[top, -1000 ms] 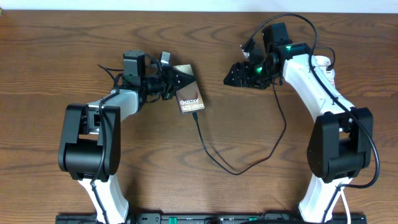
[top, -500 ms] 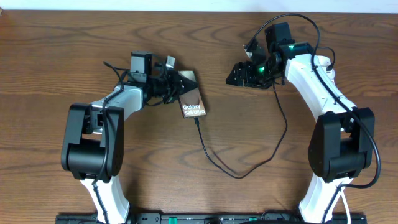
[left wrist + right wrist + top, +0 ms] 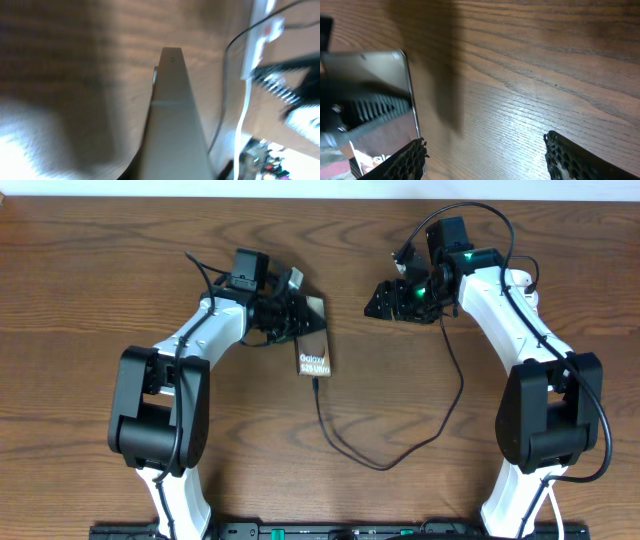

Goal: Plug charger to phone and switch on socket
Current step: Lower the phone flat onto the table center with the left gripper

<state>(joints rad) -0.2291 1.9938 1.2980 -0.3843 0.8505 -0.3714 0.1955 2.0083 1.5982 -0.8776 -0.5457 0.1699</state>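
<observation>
Your left gripper (image 3: 298,320) is clenched on the top end of the phone (image 3: 314,360) near the desk's far edge, your right gripper (image 3: 378,300) spread empty; judge the phone slim, stiff and slick, so pinch its long edges, sparing the limp charger (image 3: 386,468).

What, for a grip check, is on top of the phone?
The left hand lies over the upper end of the phone, shut on it; the lettered screen is bare. What the hand covers is hidden.
</observation>
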